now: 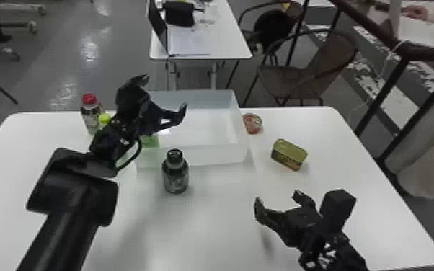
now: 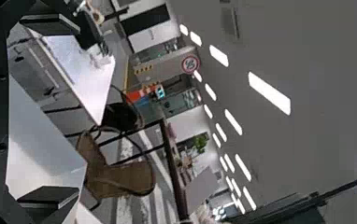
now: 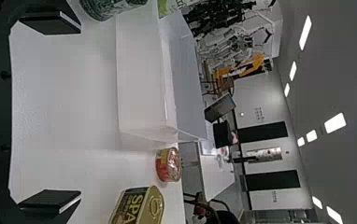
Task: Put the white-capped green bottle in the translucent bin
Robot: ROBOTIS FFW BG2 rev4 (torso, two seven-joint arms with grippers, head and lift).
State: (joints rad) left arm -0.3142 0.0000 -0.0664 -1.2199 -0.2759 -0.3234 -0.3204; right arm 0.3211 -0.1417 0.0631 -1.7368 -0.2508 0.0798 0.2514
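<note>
In the head view, the white-capped green bottle point(image 1: 150, 141), cap hidden, seems inside the translucent plastic bin point(image 1: 209, 155)'s near left corner, suggesting placement is done. In the left wrist view, the black left claw point(image 2: 77, 112) gapes empty and should withdraw next. In the right wrist view, the black right claw point(image 3: 79, 113) is wide apart, gripping nothing.
</note>
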